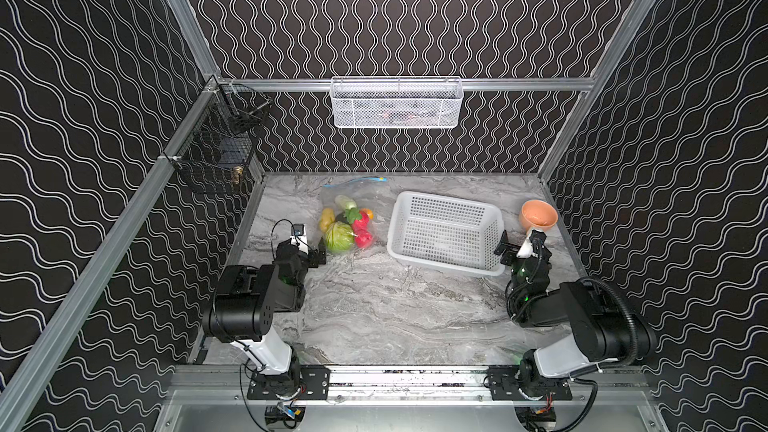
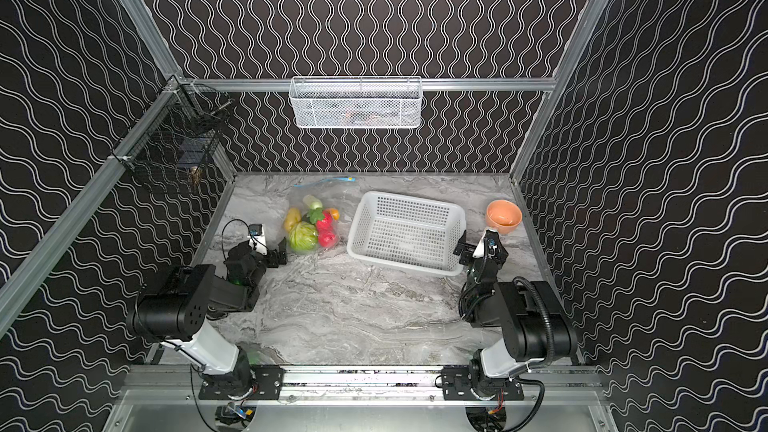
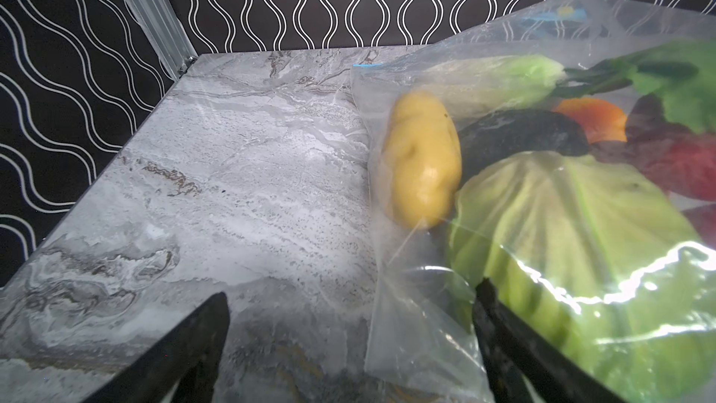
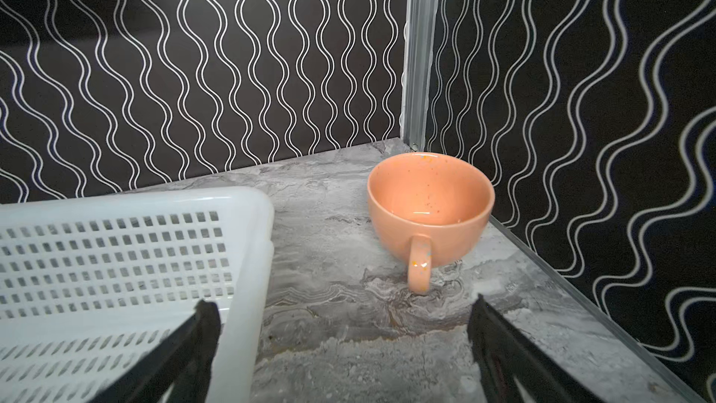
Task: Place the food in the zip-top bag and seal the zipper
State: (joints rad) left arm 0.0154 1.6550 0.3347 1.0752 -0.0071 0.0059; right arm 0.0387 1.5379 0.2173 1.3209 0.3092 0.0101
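white perforated basket [image 1: 444, 232] mid-table | orange mug [image 4: 430, 203] upright, near corner

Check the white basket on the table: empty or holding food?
Empty: the white basket shows only bare perforated floor in both top views; the food lies inside the zip-top bag.

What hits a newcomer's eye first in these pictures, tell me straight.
The bright toy food bunched inside the clear zip-top bag, far left-centre on the marble table, stands out first. To its right sits an empty white perforated basket, with a peach mug in the far right corner. The left gripper stands open beside the bag, the right gripper open by the basket.
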